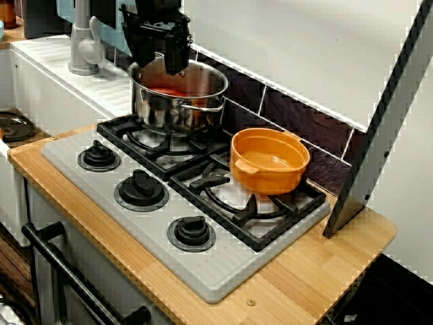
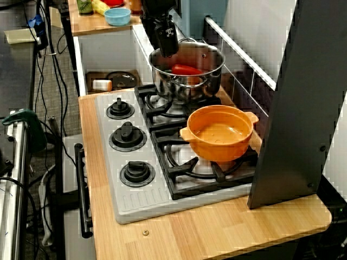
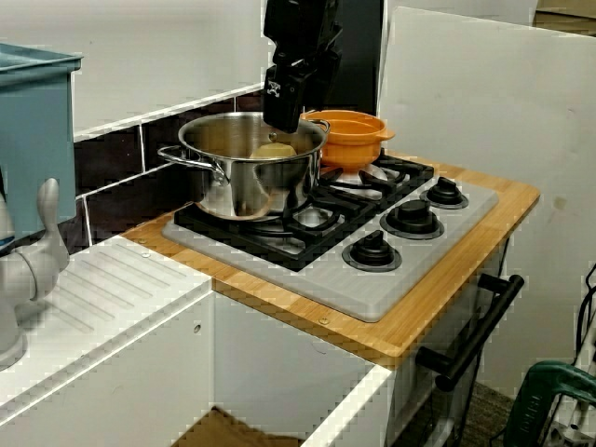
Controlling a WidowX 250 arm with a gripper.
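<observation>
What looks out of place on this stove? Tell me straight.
Nothing is spilled or damaged. The one oddity is a grey panel that stands upright on the wooden counter beside the orange pot. The steel pot sits level on its burner.

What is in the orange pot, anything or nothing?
Empty. The orange pot stands upright on the burner grate, lidless, and both views looking down into it show only its bare glossy bottom.
</observation>
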